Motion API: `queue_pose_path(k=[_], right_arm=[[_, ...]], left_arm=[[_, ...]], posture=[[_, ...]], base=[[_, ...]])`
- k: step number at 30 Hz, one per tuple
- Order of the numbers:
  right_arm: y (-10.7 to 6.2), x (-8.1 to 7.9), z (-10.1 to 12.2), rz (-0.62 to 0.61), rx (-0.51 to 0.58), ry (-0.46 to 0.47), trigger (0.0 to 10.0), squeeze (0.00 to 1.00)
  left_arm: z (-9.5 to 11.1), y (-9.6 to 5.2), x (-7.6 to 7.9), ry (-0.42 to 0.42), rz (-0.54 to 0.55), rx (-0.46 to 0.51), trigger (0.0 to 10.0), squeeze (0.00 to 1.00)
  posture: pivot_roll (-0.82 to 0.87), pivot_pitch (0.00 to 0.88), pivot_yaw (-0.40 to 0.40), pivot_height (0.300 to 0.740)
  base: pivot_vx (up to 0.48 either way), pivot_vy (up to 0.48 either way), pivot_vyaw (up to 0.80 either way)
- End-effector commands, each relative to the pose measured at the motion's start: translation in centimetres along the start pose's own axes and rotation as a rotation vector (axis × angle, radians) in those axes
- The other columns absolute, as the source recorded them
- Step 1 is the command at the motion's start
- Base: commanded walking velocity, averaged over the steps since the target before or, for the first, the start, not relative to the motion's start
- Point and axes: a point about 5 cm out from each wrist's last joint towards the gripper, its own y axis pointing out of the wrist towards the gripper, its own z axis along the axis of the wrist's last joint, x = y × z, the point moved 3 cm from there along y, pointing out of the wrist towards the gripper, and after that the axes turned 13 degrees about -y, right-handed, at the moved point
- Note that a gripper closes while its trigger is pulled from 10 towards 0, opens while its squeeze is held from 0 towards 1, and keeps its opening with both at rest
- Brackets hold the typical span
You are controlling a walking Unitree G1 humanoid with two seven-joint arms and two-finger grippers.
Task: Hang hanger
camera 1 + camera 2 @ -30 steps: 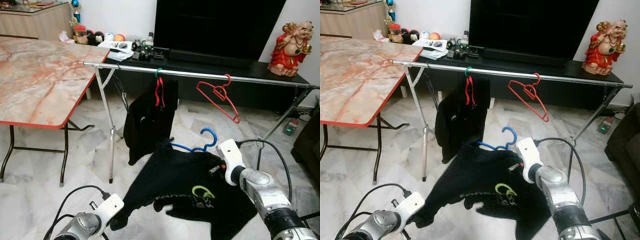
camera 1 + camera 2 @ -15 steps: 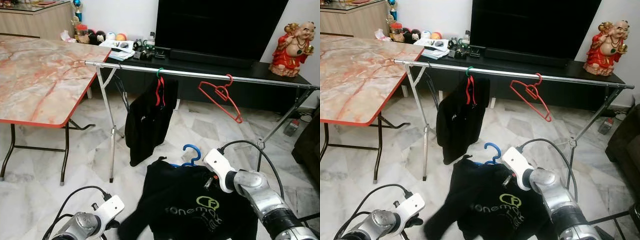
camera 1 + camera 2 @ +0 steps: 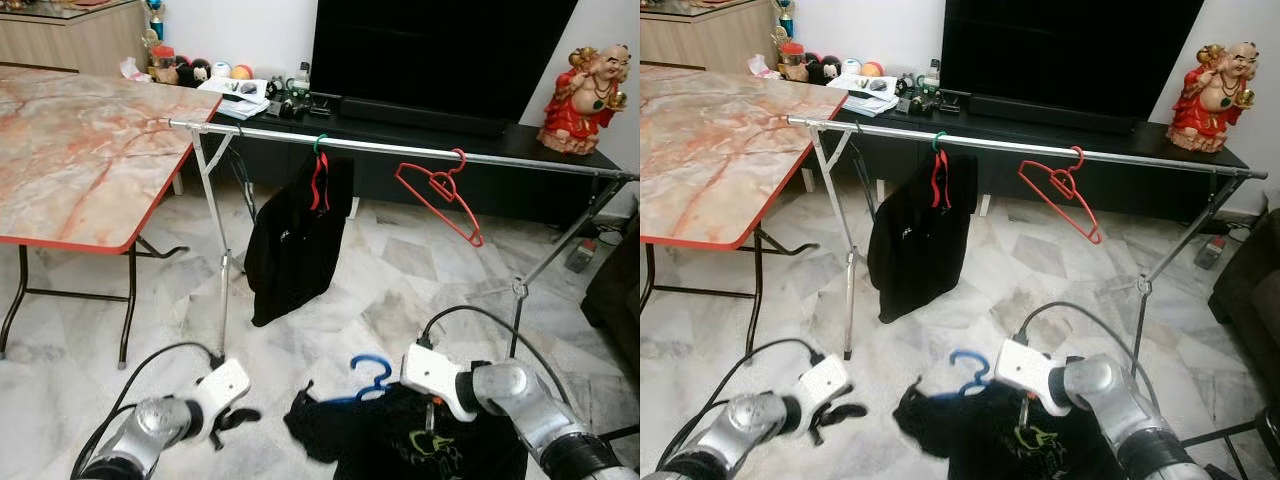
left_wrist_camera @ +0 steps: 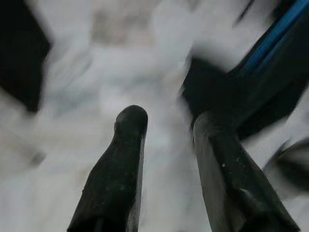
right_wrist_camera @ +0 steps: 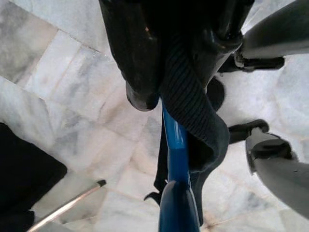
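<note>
A blue hanger (image 3: 372, 372) carries a black shirt with a green logo (image 3: 420, 445), held low over the marble floor. My right gripper (image 5: 166, 99) is shut on the hanger's neck and the shirt's collar. A little to the left of the shirt, my left gripper (image 3: 236, 417) is open and holds nothing. Beyond them, a metal clothes rail (image 3: 400, 150) crosses the room. On it hang a black garment (image 3: 295, 240) on a red hanger and an empty red hanger (image 3: 440, 195).
A marble-topped table with a red edge (image 3: 80, 170) stands at the left, close to the rail's left leg (image 3: 222, 270). Behind the rail are a black TV console (image 3: 520, 150), a large TV and a red statue (image 3: 585, 95). A dark sofa edge (image 3: 615, 290) is at the right.
My right gripper has come down and to the left with the blue hanger, so the shirt now bunches near the floor. My left gripper has come away from the shirt's hem.
</note>
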Motion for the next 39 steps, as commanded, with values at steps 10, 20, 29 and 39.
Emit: queue_pose_path(k=[10,20,29,39], right_arm=[[-0.2,0.0,1.4,0.089,0.063,-0.063,10.0,0.00],[0.1,-0.4,1.7,0.107,0.074,-0.077,10.0,0.00],[0.3,0.0,1.8,0.071,0.072,-0.078,10.0,0.00],[0.5,0.2,2.0,0.071,0.073,-0.080,10.0,0.00]], left_arm=[[1.6,0.6,2.4,0.029,-0.230,0.009,10.0,0.00],[0.5,0.5,3.3,0.052,-0.303,-0.071,10.0,0.00],[-0.8,-0.1,4.4,0.091,-0.397,-0.159,10.0,0.00],[-0.9,0.3,4.9,0.125,-0.391,-0.171,10.0,0.00]], posture=[[0.07,0.000,-0.138,0.740],[0.07,0.000,-0.135,0.740],[0.07,0.000,-0.134,0.740],[0.07,0.000,-0.136,0.740]], base=[[0.000,0.000,0.00],[0.000,0.000,0.00],[0.000,0.000,0.00],[0.000,0.000,0.00]])
